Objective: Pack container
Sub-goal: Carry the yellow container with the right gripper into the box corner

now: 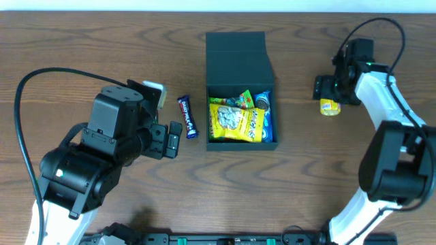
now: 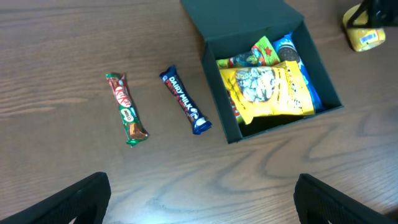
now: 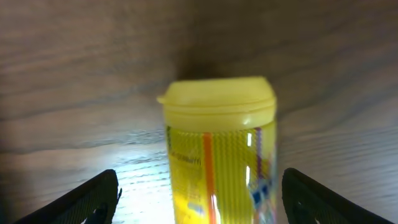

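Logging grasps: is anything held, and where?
Nothing is held: the right gripper is open around the yellow tub, fingers clear of it; the left gripper is open, empty.

One container (image 1: 238, 47), one yellow tub (image 1: 330, 107), two chocolate bars (Dairy Milk (image 2: 185, 101), green bar (image 2: 127, 107)), three packets (image 2: 267, 93) showing.
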`<action>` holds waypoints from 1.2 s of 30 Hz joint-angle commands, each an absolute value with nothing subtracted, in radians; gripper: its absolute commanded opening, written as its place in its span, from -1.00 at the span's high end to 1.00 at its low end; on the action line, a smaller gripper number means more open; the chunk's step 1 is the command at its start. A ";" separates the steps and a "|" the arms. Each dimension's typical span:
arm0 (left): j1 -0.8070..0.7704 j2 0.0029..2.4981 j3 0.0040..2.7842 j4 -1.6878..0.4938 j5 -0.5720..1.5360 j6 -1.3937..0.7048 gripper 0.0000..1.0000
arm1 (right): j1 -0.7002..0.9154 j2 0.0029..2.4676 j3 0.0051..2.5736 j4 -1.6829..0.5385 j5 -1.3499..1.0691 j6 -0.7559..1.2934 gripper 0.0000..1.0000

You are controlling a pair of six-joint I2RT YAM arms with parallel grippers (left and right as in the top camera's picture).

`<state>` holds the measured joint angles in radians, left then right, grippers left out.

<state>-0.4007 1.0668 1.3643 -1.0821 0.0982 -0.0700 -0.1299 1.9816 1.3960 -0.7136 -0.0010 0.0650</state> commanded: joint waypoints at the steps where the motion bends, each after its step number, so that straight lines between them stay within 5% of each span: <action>1: -0.398 1.066 1.361 -1.077 0.103 -0.056 -0.91 | -0.131 2.044 1.391 -0.720 0.019 0.101 -0.62; 7: -0.398 1.066 1.361 -1.077 0.102 -0.056 -0.91 | -0.130 2.027 1.464 -0.769 0.018 0.096 0.35; 15: -0.398 1.066 1.361 -1.075 0.103 -0.056 -0.91 | 0.001 1.966 1.861 -1.066 -0.157 -0.108 0.70; 21: -0.398 1.066 1.361 -1.073 0.103 -0.056 -0.91 | 0.329 1.947 1.892 -1.174 -0.314 -0.636 0.66; 33: -0.398 1.066 1.361 -1.072 0.124 -0.048 -0.91 | 0.485 2.128 1.884 -1.156 -0.120 -0.724 0.46; 34: -0.398 1.066 1.361 -1.071 0.124 -0.048 -0.91 | 0.485 2.136 1.884 -1.138 -0.120 -0.723 0.13; 35: -0.398 1.066 1.361 -1.070 0.124 -0.047 -0.91 | 0.485 2.136 1.884 -1.114 -0.119 -0.723 -0.41; 36: -0.398 1.066 1.361 -1.069 0.124 -0.048 -0.91 | 0.485 2.136 1.884 -1.095 -0.110 -0.710 -0.48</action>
